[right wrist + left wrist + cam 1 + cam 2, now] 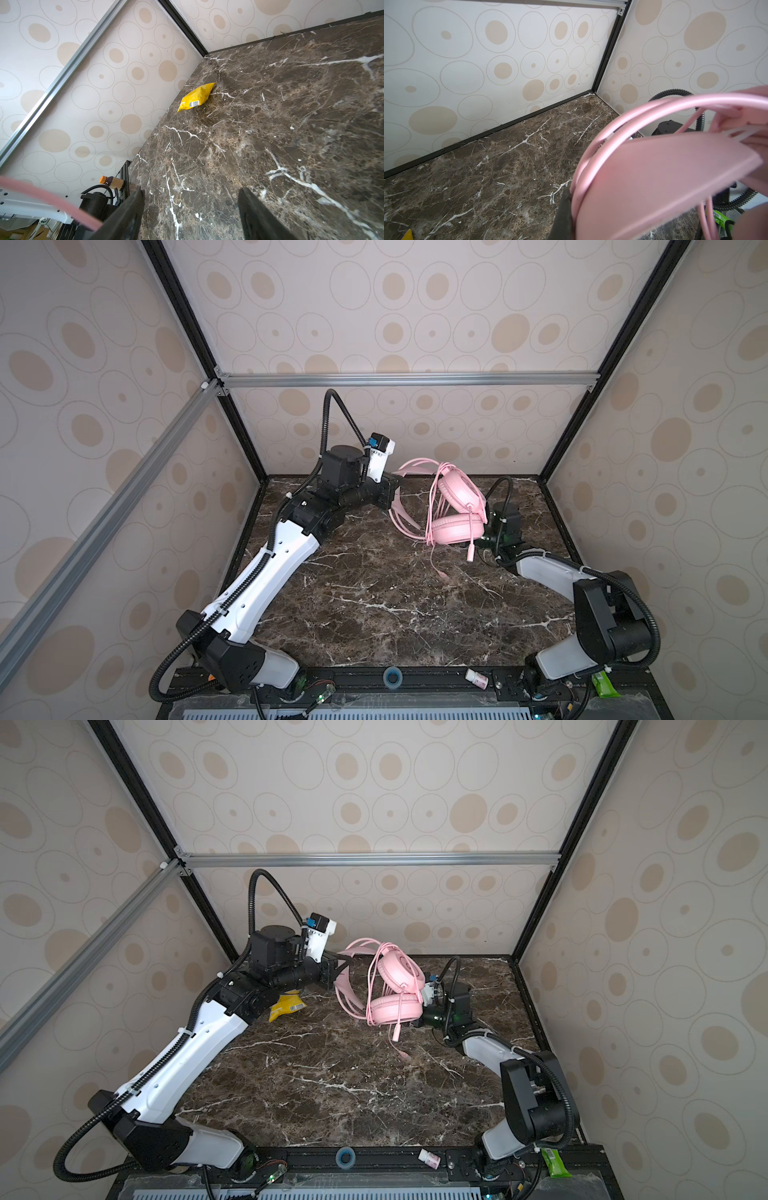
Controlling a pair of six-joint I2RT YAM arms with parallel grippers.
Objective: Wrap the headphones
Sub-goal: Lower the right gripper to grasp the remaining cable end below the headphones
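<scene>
Left gripper (397,486) clamps the headphones (457,526) by the headband (643,109); right gripper (191,190) jaws apart, empty. Mid-wrap, the cable (430,510) end hangs loose. Next: right must pinch it.

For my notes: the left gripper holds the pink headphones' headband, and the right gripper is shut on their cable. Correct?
No: the right gripper is open and empty, as the right wrist view shows. The left gripper does hold the headband.

Table (374,614): dark brown marble slab, white veins. Lying on it: one yellow packet (196,97), barcode up; pink cable end (441,573) of the headphones (457,526), well apart from the packet.
</scene>
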